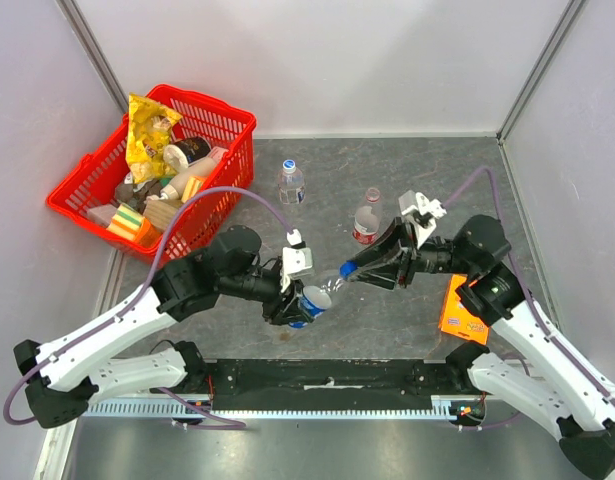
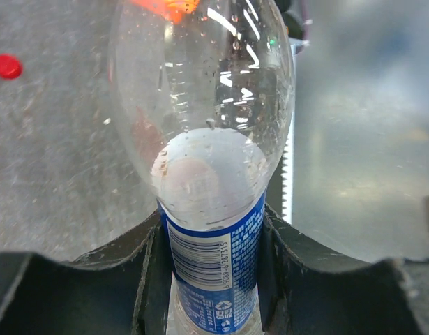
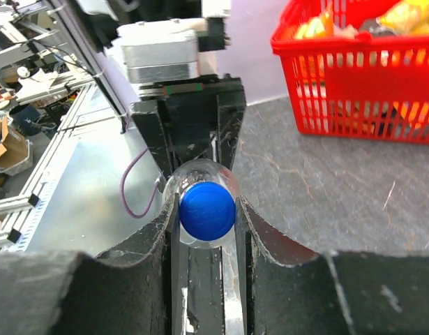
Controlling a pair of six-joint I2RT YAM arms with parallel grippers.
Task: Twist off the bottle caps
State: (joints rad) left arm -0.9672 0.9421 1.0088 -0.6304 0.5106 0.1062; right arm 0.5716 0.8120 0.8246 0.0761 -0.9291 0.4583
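Now my left gripper (image 2: 213, 269) clamps the clear, rounded blue-labelled bottle (image 2: 211, 139) around its glossy label band, between black moulded fingers (image 2: 148, 279). My right gripper (image 3: 207, 223) is closed on its smooth round blue cap (image 3: 207, 208), directly between my fingertips.

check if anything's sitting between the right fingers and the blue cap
Nothing visible does. The right fingers sit against both sides of the blue cap, and the left fingers clamp the blue-labelled bottle at its label.
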